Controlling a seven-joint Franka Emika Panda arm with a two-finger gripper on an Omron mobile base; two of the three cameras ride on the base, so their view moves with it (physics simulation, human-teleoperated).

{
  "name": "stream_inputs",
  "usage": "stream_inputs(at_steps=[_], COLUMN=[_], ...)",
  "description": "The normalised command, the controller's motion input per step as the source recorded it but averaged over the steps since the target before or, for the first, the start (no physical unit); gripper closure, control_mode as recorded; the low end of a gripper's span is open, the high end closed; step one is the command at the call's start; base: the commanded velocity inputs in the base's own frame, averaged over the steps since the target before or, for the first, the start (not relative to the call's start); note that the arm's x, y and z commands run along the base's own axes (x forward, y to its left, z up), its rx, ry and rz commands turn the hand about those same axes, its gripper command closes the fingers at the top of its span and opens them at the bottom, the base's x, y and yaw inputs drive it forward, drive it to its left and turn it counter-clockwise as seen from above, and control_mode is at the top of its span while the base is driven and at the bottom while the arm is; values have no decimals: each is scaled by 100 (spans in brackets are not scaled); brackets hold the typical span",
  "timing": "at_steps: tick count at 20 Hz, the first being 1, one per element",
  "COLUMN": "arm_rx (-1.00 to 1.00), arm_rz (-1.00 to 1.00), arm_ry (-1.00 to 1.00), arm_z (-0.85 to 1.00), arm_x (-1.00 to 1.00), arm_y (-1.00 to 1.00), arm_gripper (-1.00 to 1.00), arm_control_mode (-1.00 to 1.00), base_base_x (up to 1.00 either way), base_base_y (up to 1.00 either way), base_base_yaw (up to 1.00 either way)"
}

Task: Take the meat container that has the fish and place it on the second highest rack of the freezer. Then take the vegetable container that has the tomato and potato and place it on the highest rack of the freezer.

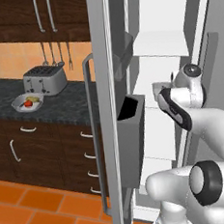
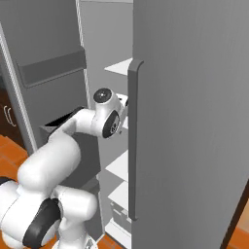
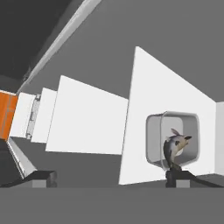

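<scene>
Fingers spread wide, holding nothing. Meat container with the fish sits on a white freezer rack, just ahead of one fingertip, apart from it. Best next: push further in toward the fish container to take it.

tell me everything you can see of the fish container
The fish container is a pale grey tub with rounded corners and thin walls, its open mouth turned toward the hand camera, which rolls the view. A grey fish lies inside. It rests against a white freezer rack. The open claw is clear of it, holding nothing.
</scene>
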Motion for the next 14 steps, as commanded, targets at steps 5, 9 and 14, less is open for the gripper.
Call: stream_inputs(at_steps=[5,9,14], arm_rx=[0,0,0], arm_rz=[1,0,2], arm_ry=[11,12,8], arm_z=[40,50,45], arm_x=[-83,-71,-65], arm_y=[23,39,25], arm_gripper=[-100,-100,-100], arm_control_mode=[-100,-100,-100], base_base_x=[0,0,0], base_base_y=[0,0,0], base_base_yaw=[0,0,0])
